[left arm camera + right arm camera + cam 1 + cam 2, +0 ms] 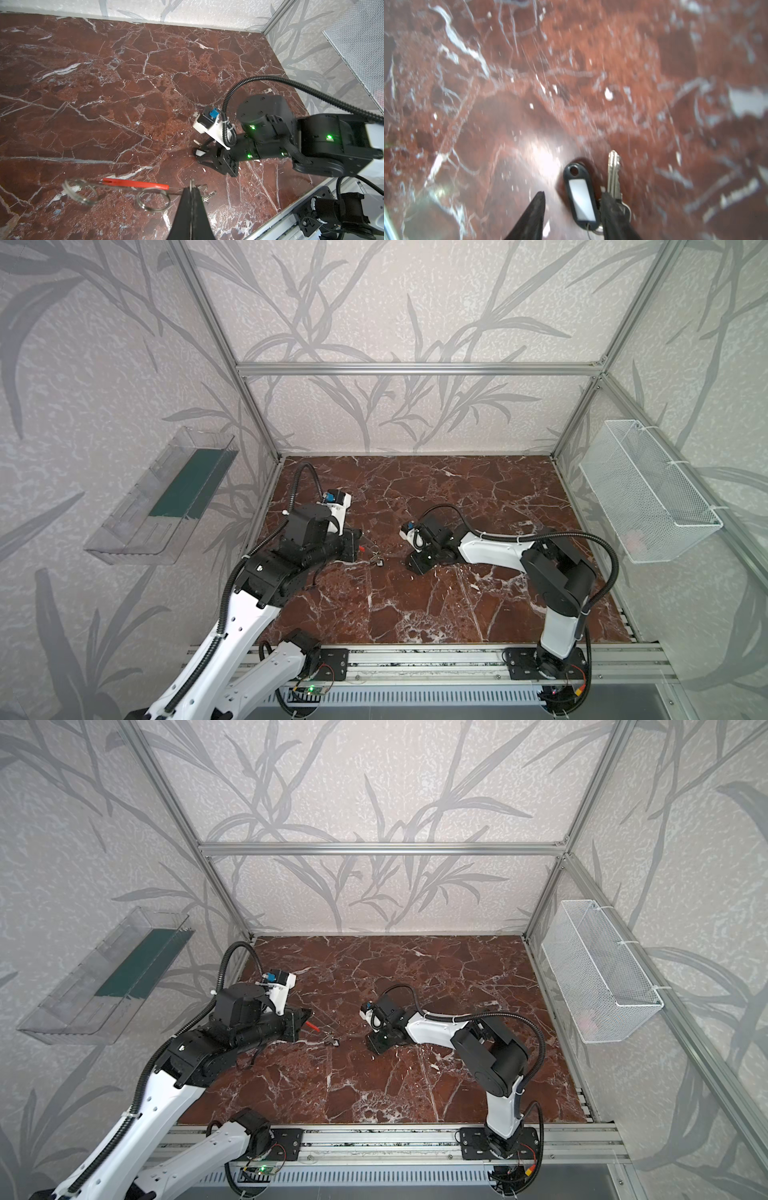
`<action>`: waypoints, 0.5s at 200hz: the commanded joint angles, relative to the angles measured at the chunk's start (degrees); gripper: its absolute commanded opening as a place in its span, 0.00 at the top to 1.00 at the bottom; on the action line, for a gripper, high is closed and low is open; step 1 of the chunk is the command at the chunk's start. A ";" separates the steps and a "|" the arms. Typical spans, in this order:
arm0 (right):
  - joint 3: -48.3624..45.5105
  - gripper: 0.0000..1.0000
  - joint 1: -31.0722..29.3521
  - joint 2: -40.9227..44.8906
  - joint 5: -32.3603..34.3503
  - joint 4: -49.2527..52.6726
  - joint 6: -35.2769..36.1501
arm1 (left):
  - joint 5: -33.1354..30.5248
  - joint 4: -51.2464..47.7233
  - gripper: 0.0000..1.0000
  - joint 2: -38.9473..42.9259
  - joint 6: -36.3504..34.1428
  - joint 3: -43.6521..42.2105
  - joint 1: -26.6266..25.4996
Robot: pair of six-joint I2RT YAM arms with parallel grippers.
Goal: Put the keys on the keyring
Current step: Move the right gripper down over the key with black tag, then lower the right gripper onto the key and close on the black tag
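While left end effector [192,188] pinches keyring [135,184], right end effector [573,194] gapes.

Your left arm [232,626] rises from the front edge of the worktop [478,489] and reaches toward its middle, with the forearm held high above it. Your left gripper [192,188] has its jaws pressed flat together, pinching a thin metal part of the keyring [135,184]. Your right arm [490,549] bends at the elbow over the right side of the worktop and stretches toward the middle, wrist tipped down. Your right gripper [574,194] sits low at the worktop, jaws standing apart.
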State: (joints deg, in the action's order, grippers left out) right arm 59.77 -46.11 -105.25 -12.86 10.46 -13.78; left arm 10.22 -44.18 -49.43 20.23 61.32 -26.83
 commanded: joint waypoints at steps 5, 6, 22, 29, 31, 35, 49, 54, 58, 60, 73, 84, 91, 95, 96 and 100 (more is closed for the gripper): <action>-8.03 0.54 0.96 3.75 2.38 5.46 -6.79 | 3.11 4.53 1.00 -1.70 -0.78 -0.41 0.12; -8.37 0.54 0.99 4.09 2.38 5.23 -7.01 | 3.26 4.67 1.00 -1.80 -0.84 -0.41 0.16; -13.35 0.53 1.66 7.86 1.61 3.81 -10.51 | 5.19 6.89 1.00 -3.19 -1.09 -0.41 0.13; -15.26 0.53 2.02 10.09 1.76 3.65 -11.87 | 5.90 7.81 1.00 -3.96 -1.13 -0.28 0.13; -15.68 0.53 2.10 10.60 1.80 3.62 -12.28 | 6.20 8.04 1.00 -4.15 -1.15 -0.25 0.11; -16.85 0.53 2.31 11.57 2.01 3.46 -13.02 | 6.62 8.62 1.00 -4.61 -1.20 -0.17 0.15; -20.69 0.53 3.18 15.08 2.44 3.02 -15.72 | 8.32 10.06 1.00 -6.45 -1.33 0.39 0.11; -22.07 0.53 3.48 16.31 2.67 2.82 -16.88 | 8.86 10.38 1.00 -7.17 -1.33 0.67 0.13; -23.15 0.53 3.68 17.35 2.87 2.65 -17.70 | 9.18 10.64 1.00 -7.74 -1.33 0.94 0.13; -23.65 0.53 3.73 17.86 2.96 2.64 -18.11 | 9.37 10.79 1.00 -7.95 -1.33 1.09 0.09; -26.84 0.53 4.01 21.15 3.68 2.29 -20.06 | 10.62 11.51 1.00 -9.67 -1.42 1.90 0.07; -28.85 0.53 4.09 23.83 4.31 1.97 -21.41 | 11.43 12.14 1.00 -10.71 -1.20 2.41 0.08; -29.98 0.53 4.10 25.20 4.34 1.76 -21.86 | 11.94 12.63 1.00 -11.24 -1.07 2.64 0.10; -30.28 0.53 4.10 26.18 4.41 1.76 -21.98 | 12.13 12.91 1.00 -11.45 -0.92 2.66 0.06; -30.35 0.53 4.10 26.38 4.46 1.76 -21.98 | 12.16 12.95 1.00 -11.42 -0.91 2.66 0.04; -30.53 0.53 4.12 27.12 4.58 1.91 -22.01 | 12.32 13.13 1.00 -11.69 -0.86 2.71 0.11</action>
State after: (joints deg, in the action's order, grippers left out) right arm 33.10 -42.22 -80.64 -10.72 6.76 -31.33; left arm 19.51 -34.74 -60.47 19.55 61.58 -26.83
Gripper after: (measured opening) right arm 0.472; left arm 0.049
